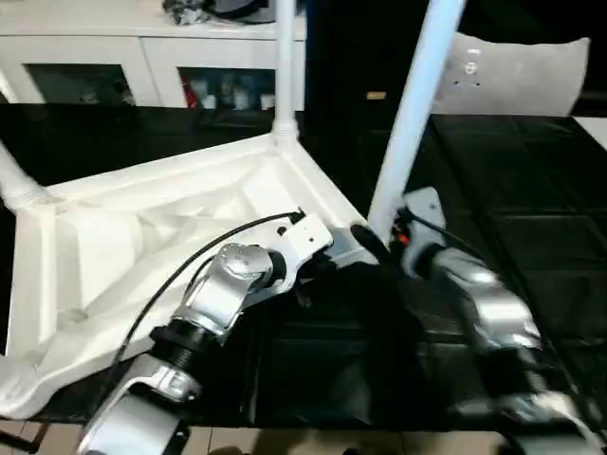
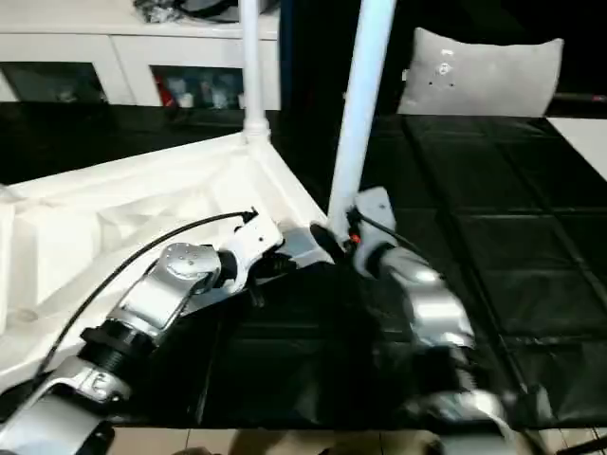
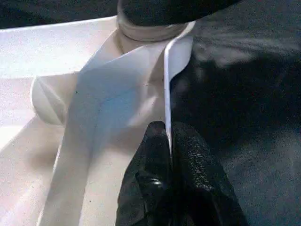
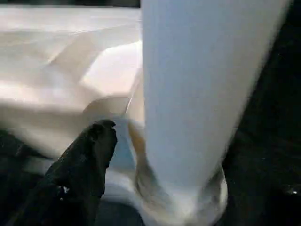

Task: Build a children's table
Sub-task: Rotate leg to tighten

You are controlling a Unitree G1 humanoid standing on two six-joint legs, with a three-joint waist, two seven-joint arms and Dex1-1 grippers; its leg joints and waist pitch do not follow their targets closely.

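Note:
The children's table lies upside down: its white ribbed tabletop rests on the black surface. One white leg stands upright in the far corner socket. A second leg rises tilted from the near right corner, and a third leg shows at the left corner. My left gripper is shut on the tabletop's thin rim, close to that near right corner. My right gripper sits at the base of the tilted leg. Its visible finger stands apart from the tube, open, just above the socket.
The black-covered work surface stretches to the right and behind. A white cabinet with glass doors lines the back. A grey cushion stands at the back right. The surface's front edge runs just below my forearms.

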